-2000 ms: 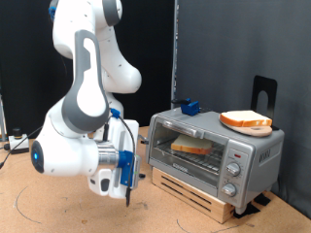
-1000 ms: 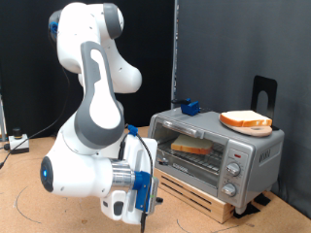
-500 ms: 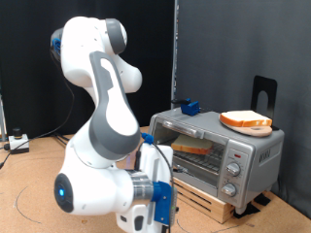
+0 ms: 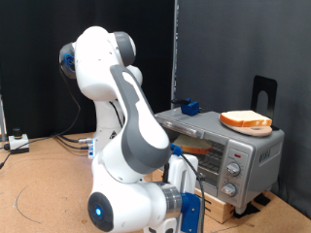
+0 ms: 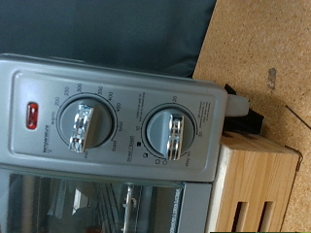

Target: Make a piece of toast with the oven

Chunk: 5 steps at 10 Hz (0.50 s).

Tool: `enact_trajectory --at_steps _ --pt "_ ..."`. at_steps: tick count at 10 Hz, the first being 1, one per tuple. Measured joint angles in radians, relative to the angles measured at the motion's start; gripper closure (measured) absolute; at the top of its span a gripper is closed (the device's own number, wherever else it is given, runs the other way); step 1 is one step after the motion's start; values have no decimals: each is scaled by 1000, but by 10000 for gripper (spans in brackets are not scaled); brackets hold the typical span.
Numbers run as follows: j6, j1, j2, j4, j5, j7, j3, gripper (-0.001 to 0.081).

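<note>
The tool (image 4: 190, 216), open and empty, hangs just before the oven (image 4: 238, 150).

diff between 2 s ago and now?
The arm swung across the exterior view from the left toward the bottom centre, in front of the oven; the gripper has dropped close to that view's bottom edge. The wrist view now faces the oven's knobs. Unchanged: oven door shut, toast slice on the plate on top.

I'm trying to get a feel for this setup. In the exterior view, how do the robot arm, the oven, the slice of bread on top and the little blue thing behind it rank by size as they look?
1. Robot arm, though it is nearest the camera.
2. Oven.
3. Slice of bread.
4. Blue thing.
</note>
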Motion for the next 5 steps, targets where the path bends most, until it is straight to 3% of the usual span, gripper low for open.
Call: enact_trajectory --at_steps 3,5 --pt "-13 1 -1 -15 -1 -7 0 -1" --pt "-25 3 -12 -78 -2 -50 11 -1"
